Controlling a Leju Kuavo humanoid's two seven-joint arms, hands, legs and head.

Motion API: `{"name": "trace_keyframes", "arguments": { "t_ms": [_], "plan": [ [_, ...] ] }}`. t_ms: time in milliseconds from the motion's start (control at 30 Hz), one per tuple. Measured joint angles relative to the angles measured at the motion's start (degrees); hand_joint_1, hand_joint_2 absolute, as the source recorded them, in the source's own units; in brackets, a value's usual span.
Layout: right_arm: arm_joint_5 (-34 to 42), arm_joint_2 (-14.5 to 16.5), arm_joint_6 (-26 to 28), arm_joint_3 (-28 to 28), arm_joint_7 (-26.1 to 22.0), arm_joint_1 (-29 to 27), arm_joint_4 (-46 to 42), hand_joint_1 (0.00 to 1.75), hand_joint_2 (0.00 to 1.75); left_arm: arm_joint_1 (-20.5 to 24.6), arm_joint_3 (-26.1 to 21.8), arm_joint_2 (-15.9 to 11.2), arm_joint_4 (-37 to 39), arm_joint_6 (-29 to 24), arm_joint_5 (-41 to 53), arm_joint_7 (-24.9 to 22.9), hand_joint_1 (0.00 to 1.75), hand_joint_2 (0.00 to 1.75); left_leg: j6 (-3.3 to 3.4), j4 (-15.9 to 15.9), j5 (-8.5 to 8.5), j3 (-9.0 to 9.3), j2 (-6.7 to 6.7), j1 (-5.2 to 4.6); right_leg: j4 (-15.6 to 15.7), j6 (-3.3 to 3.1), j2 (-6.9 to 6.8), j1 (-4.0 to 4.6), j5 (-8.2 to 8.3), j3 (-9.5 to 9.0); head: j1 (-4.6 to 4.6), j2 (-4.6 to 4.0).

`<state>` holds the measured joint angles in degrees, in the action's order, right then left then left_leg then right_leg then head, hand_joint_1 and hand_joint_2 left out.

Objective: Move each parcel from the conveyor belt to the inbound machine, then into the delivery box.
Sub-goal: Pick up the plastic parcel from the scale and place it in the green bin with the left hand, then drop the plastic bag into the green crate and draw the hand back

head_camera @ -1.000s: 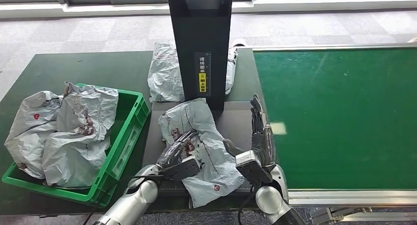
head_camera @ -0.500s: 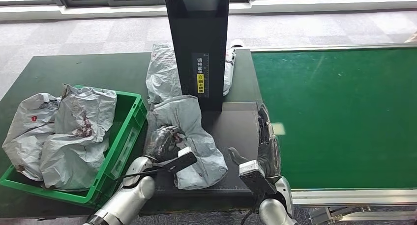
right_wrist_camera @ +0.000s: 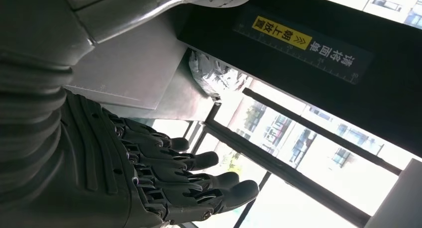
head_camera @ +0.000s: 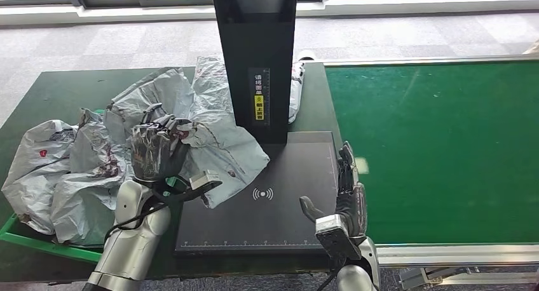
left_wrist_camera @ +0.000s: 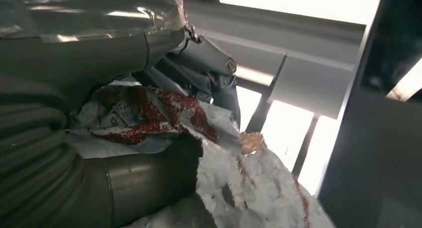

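Our left hand (head_camera: 156, 152) grips the grey parcel (head_camera: 222, 145), seemingly lifted between the scanner plate (head_camera: 286, 202) and the green crate (head_camera: 38, 240); our right hand (head_camera: 348, 196) hovers spread and empty at the plate's belt-side edge.

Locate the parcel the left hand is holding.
In the head view, the held parcel hangs from the left hand, between the green crate and the scanner platform.

The inbound machine (head_camera: 267, 196) sits between the delivery box (head_camera: 19, 230) on its left and the conveyor belt (head_camera: 438, 151) on its right. The left hand (head_camera: 156, 151) holds a parcel (head_camera: 216, 145) above the box's right edge; the right hand (head_camera: 348, 199) hovers at the machine's right edge. Another parcel (head_camera: 213, 81) lies behind the machine's post (head_camera: 254, 43).
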<state>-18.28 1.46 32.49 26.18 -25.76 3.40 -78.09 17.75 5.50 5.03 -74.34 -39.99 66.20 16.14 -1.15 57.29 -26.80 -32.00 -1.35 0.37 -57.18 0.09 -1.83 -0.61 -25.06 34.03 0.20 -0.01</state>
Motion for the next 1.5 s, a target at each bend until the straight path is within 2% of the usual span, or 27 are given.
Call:
{"name": "trace_keyframes", "arguments": {
  "t_ms": [133, 200, 267, 333, 433, 533, 633, 700, 800, 833, 1000, 1100, 1233, 1333, 1400, 1500],
  "plan": [
    [2.2, -0.5, 0.3, 0.0, -1.4, 0.8, 0.5, 0.00, 1.75, -0.1, -8.9, 1.8, -7.5, -0.2, 7.8, 3.7, 1.75, 1.75, 0.00, 0.0, 0.00, -0.01, -0.08, 0.00, 0.0, -0.01, 0.07, 0.01, 0.01, 0.04, -0.02, 0.00],
    [2.9, -0.8, 0.6, 0.0, -1.8, 1.0, 0.8, 0.00, 1.75, -0.5, -12.7, 2.1, -10.5, -0.2, 13.2, 1.3, 1.75, 1.75, -0.01, 0.0, -0.01, -0.02, -0.06, 0.00, 0.0, -0.01, 0.06, 0.02, 0.00, 0.05, -0.02, 0.00],
    [3.5, -1.2, 1.0, 0.0, -2.1, 1.0, 0.8, 0.00, 1.75, -1.2, -16.0, 1.7, -12.5, -0.2, 18.6, -4.4, 1.75, 1.75, -0.02, 0.0, -0.01, -0.03, -0.08, 0.00, 0.0, -0.02, 0.09, 0.02, 0.00, 0.08, -0.01, 0.00],
    [3.9, -1.5, 1.3, 0.0, -2.1, 0.9, 0.8, 0.00, 1.75, -2.1, -17.5, -0.2, -12.7, -0.2, 21.3, -12.3, 1.75, 1.75, -0.03, 0.0, -0.02, -0.04, -0.13, 0.01, 0.0, -0.04, 0.14, 0.03, -0.02, 0.12, 0.00, 0.00],
    [4.3, -2.1, 1.2, 0.0, -2.0, 0.5, 0.8, 0.00, 1.75, -3.4, -18.4, -4.8, -10.3, -0.2, 22.1, -23.3, 1.75, 1.75, -0.09, -0.1, -0.03, -0.03, -0.20, 0.03, 0.0, -0.07, 0.19, 0.06, -0.04, 0.18, -0.02, 0.01],
    [4.4, -2.8, 0.7, 0.0, -1.8, 0.2, 0.7, 0.00, 1.75, -4.0, -20.2, -8.3, -6.0, 0.5, 21.5, -27.6, 1.75, 1.75, -0.12, -0.1, -0.01, -0.07, -0.17, 0.06, 0.0, -0.11, 0.15, 0.08, -0.07, 0.17, -0.01, 0.01],
    [4.5, -3.1, -0.7, 0.0, -1.4, 0.4, 0.8, 0.00, 1.75, -3.6, -22.7, -11.9, 2.8, 4.2, 18.2, -29.4, 1.75, 1.75, -0.15, -0.1, -0.03, -0.06, -0.36, 0.06, -0.1, -0.17, 0.32, 0.08, -0.05, 0.23, -0.01, -0.01],
    [4.5, -3.3, -1.2, 0.0, -1.2, 0.6, 0.8, 0.00, 1.75, -3.5, -24.3, -13.9, 8.3, 5.5, 16.3, -29.5, 1.69, 1.75, -0.18, -0.1, -0.04, -0.07, -0.55, 0.07, -0.1, -0.24, 0.49, 0.11, 0.01, 0.33, -0.02, -0.01],
    [4.6, -3.4, -1.6, 0.0, -1.1, 0.8, 0.9, 0.00, 1.75, -3.0, -25.2, -15.7, 13.4, 6.2, 15.2, -29.4, 0.38, 1.75, -0.19, -0.1, -0.03, -0.08, -0.52, 0.07, -0.1, -0.26, 0.46, 0.11, 0.03, 0.33, -0.01, 0.01],
    [4.6, -3.5, -1.7, 0.0, -1.1, 0.9, 0.9, 0.00, 1.75, -2.7, -25.4, -16.1, 14.8, 7.6, 14.3, -29.1, 0.00, 1.75, -0.19, -0.1, -0.03, -0.08, -0.49, 0.07, -0.1, -0.26, 0.43, 0.10, 0.03, 0.31, 0.00, 0.01],
    [4.6, -3.7, -2.8, 0.0, -1.0, 1.6, 1.3, 0.00, 1.75, 0.1, -26.3, -16.9, 20.3, 21.2, 4.0, -24.3, 0.00, 1.75, -0.18, -0.2, -0.03, 0.07, -0.36, -0.04, 0.0, -0.22, 0.30, -0.04, -0.03, 0.14, -0.02, 0.01],
    [4.6, -4.0, -3.0, 0.0, -0.9, 1.7, 1.4, 0.00, 1.75, 1.6, -26.5, -17.0, 22.7, 23.9, 0.5, -22.4, 0.00, 1.75, -0.19, -0.3, -0.03, 0.04, -0.23, -0.08, 0.0, -0.24, 0.10, -0.09, -0.17, -0.16, -0.01, 0.00],
    [4.7, -4.2, -3.0, 0.0, -0.9, 1.8, 1.4, 0.00, 1.75, 2.5, -26.5, -17.1, 24.4, 24.3, -0.3, -22.0, 0.00, 1.75, -0.28, -0.5, -0.01, 0.24, -0.18, -0.08, 0.0, -0.32, 0.05, -0.12, -0.25, -0.49, -0.02, 0.00],
    [4.1, -4.3, -3.2, 0.0, -0.3, 1.6, 1.4, 0.00, 1.75, 2.8, -26.5, -17.1, 24.7, 24.1, -4.2, -20.5, 0.00, 1.75, -0.35, -0.5, 0.07, 0.56, -0.16, -0.10, 0.0, -0.35, 0.04, -0.14, -0.23, -0.54, -0.02, -0.01],
    [3.5, -4.3, -3.4, 0.0, 0.3, 1.3, 1.4, 0.00, 1.75, 3.0, -26.5, -17.0, 24.4, 22.0, -8.3, -18.7, 0.00, 1.75, -0.41, -0.6, 0.18, 0.85, -0.06, -0.11, -0.1, -0.38, -0.03, -0.15, -0.20, -0.55, -0.02, 0.00],
    [2.7, -4.4, -3.3, 0.0, 0.8, 0.4, 0.9, 0.00, 1.75, 3.3, -26.5, -16.5, 22.9, 15.6, -15.8, -14.7, 0.00, 1.75, -0.45, -0.6, 0.28, 0.93, 0.11, -0.14, -0.1, -0.41, -0.17, -0.17, -0.18, -0.55, -0.02, 0.01]
  ]
}}
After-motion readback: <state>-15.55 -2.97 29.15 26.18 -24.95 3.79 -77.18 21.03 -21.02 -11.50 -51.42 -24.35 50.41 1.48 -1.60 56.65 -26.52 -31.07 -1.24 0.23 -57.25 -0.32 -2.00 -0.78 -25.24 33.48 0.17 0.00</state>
